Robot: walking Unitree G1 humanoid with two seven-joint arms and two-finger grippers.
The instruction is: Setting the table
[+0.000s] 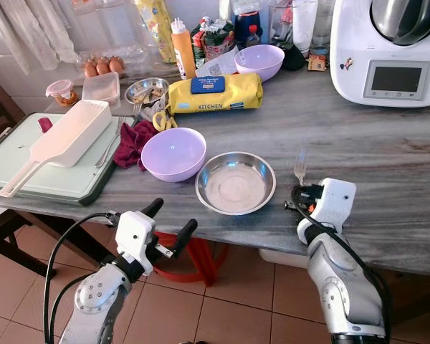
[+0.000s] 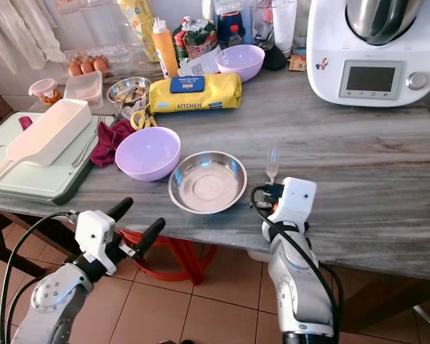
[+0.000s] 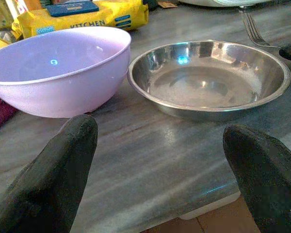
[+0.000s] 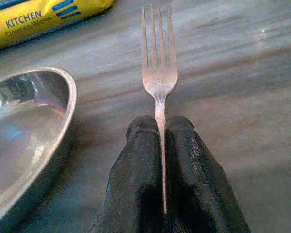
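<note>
The fork (image 4: 159,80) sits pinched by its handle between the closed fingers of the right gripper (image 1: 299,198), tines pointing away over bare grey table (image 1: 387,165), just right of the steel dish (image 1: 236,183). The lilac bowl (image 1: 173,153) sits beside the dish's left rim. Left gripper (image 1: 168,221) hangs spread wide above the table's near edge. Behind, a yellow pack (image 1: 213,93) reads "KITCHEN".

Even, bright daylight; glare is seen on the steel plate (image 1: 236,184); wrist views are softly blurred at close range.
</note>
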